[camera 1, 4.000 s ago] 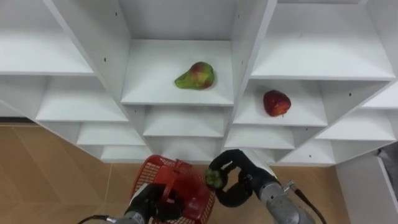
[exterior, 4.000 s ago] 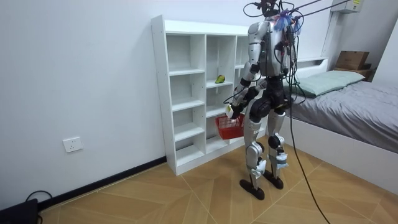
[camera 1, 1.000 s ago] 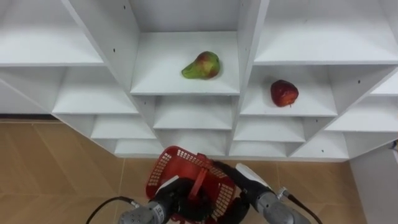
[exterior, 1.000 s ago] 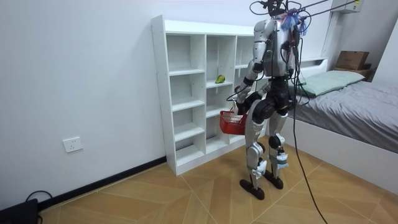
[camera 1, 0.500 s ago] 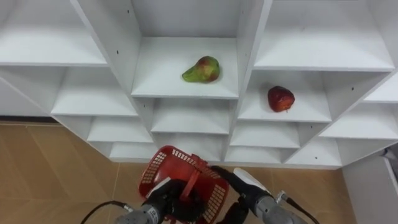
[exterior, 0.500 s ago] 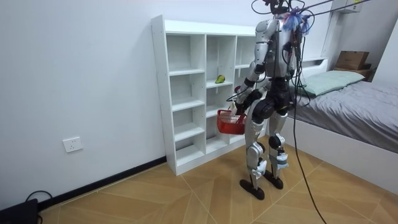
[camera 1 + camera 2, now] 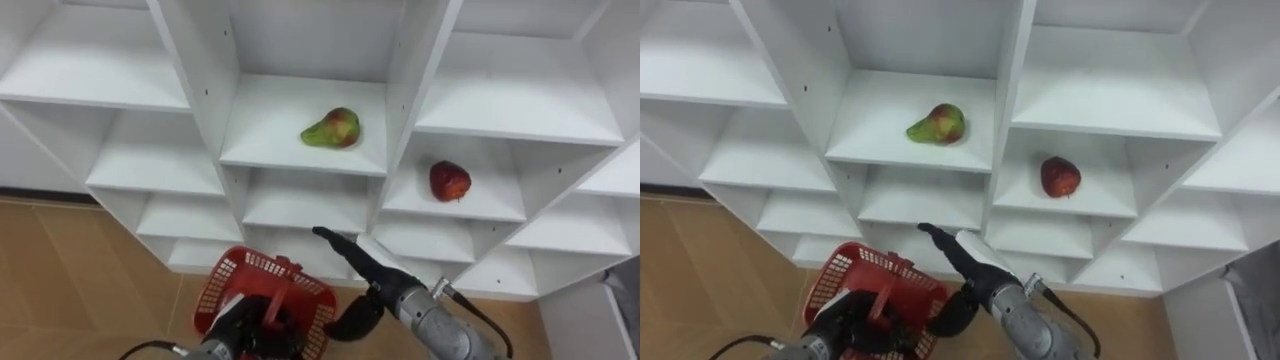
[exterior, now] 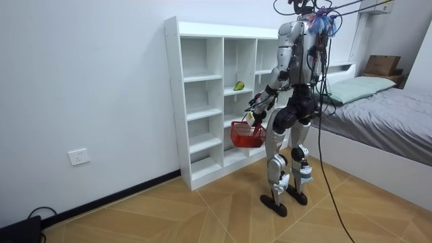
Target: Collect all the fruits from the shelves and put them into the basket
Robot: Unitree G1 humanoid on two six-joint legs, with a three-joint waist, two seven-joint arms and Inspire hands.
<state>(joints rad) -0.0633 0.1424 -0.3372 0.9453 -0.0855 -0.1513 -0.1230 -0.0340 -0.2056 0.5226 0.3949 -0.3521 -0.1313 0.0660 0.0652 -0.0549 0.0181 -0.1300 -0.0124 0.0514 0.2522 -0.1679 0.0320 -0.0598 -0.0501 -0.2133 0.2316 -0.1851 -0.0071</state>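
Now right hand [image 7: 366, 263] lifted from basket [image 7: 224, 276], fingers straight; left hand [image 7: 238, 322] grips handle [image 7: 270, 311].

The robot is silver and grey with black joints. Its right hand [image 7: 364, 264] is black with a white back (a dark cable runs behind its wrist).

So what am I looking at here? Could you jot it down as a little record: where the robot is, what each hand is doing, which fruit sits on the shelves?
Robot: stands facing the white shelf unit
Left hand: curled round the handle of the red basket, held low in front
Right hand: open, empty, fingers straight, raised toward the shelves
Pear: lying in the middle compartment
Apple: in the compartment to the right, on a slightly lower shelf
Basket contents: cannot tell
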